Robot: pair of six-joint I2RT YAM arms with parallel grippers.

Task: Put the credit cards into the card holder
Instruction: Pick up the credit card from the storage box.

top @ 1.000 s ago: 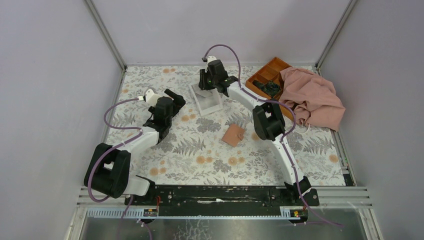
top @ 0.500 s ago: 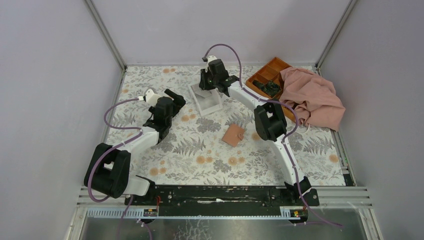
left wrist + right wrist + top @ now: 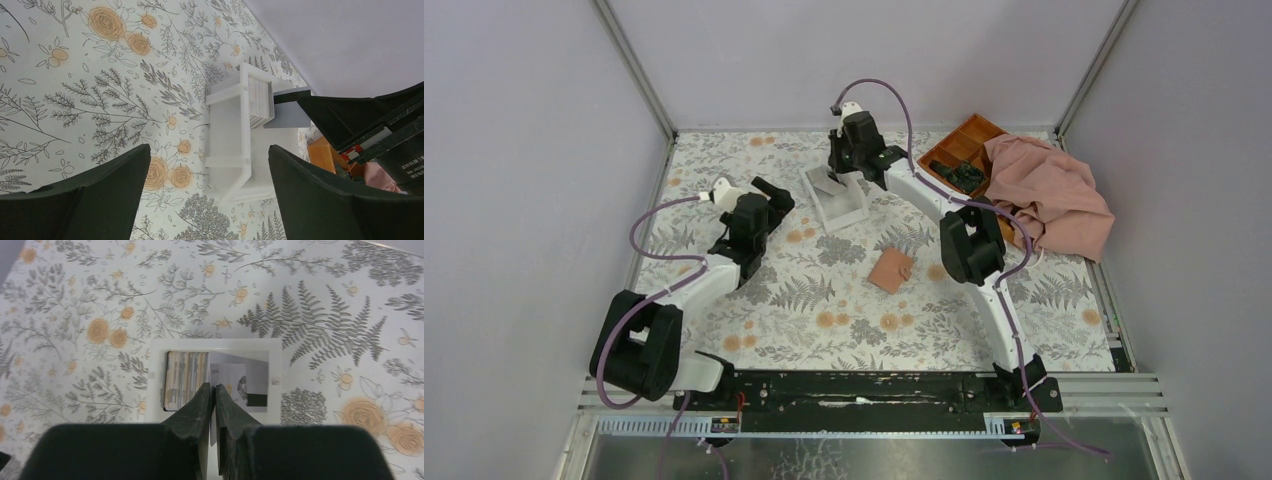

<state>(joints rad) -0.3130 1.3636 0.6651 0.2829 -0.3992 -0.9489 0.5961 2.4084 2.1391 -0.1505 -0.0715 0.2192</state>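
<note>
While the right gripper (image 3: pixel 214 389) stands over the white box (image 3: pixel 220 343), its fingers are pressed together on the edge of one grey card (image 3: pixel 240 385). That card leans away from the stack of cards (image 3: pixel 185 380), which stand on edge at one end of the box. The left gripper (image 3: pixel 210 200) hangs above the floral table (image 3: pixel 804 300) near the box, fingers spread wide and holding nothing. The holder (image 3: pixel 891 270) lies flat on the table, nearer the arm bases and well apart from the box; neither gripper touches it. An orange tray (image 3: pixel 959 150) sits at the far right, partly under a pink cloth (image 3: pixel 1049 195).
</note>
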